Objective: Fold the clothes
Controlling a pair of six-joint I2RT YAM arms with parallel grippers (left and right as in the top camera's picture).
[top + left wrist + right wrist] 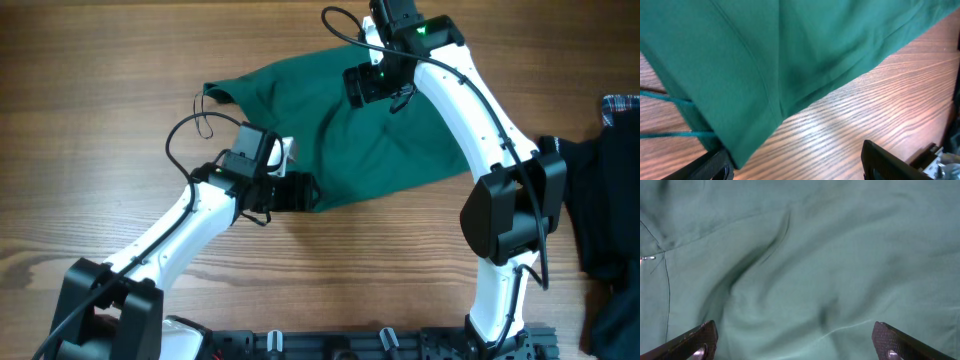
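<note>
The dark green clothes (345,130) lie partly folded in the middle of the wooden table. My left gripper (300,190) is at the garment's near left corner with its jaws open. In the left wrist view that corner (755,75) lies beneath the left finger (715,167), the right finger (890,162) stands apart over bare wood, and two thin green cords (670,100) run off to the left. My right gripper (372,85) hovers over the garment's far side. It is open, with only wrinkled green fabric (805,265) between its fingers (695,340).
A black garment (610,200) and a blue-red plaid cloth (622,105) lie at the table's right edge, beside the right arm's base. Bare wood (100,100) shows to the left of and in front of the green garment.
</note>
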